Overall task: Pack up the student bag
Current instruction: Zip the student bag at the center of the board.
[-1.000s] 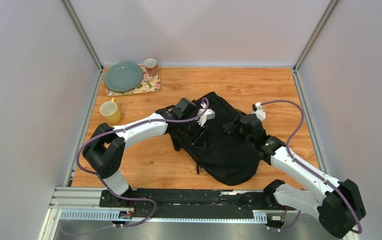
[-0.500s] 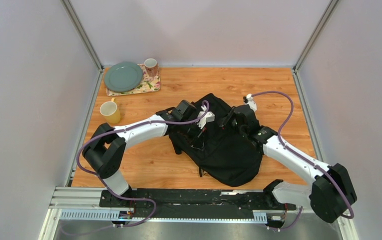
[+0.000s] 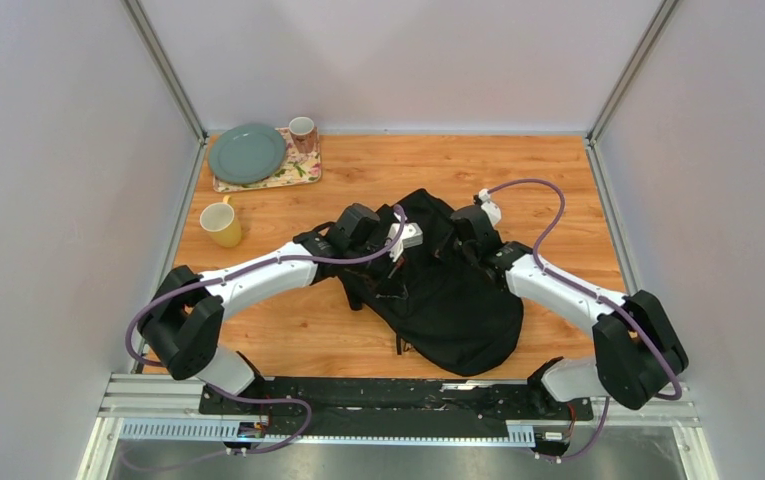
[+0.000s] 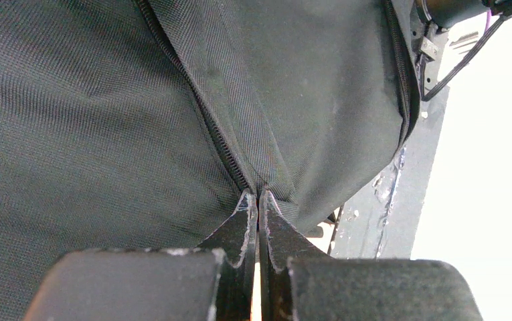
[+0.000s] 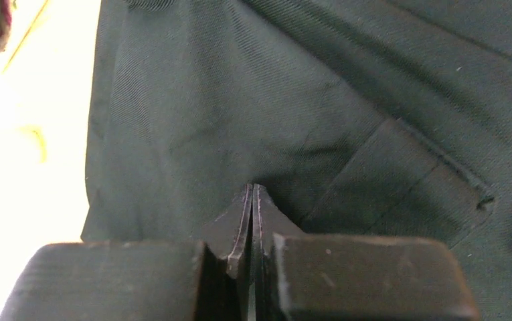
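Here the black bag (image 3: 458, 305) lies flat in the middle of the wooden table (image 3: 558, 170), its broad rounded end toward the near edge and its narrower end toward the far wall; both arms reach in over its upper half. The left gripper (image 3: 395, 262) sits on the bag's left side, clenched; seen from the left wrist, its fingers (image 4: 243, 224) are pressed together and nip a raised fold of cloth right beside a zip (image 4: 199, 114). The right gripper (image 3: 455, 243) sits on the bag's far right part, near the left one but apart from it; it too is clamped tight, the cloth puckering at its tips just beside a flat sewn flap (image 5: 400, 180). Well away in the far left corner a green plate (image 3: 247, 152) rests on a flowered tray (image 3: 300, 172) with a pink mug (image 3: 302, 130) at its far edge; a yellow mug (image 3: 220, 223) stands on the bare wood nearer the arms.
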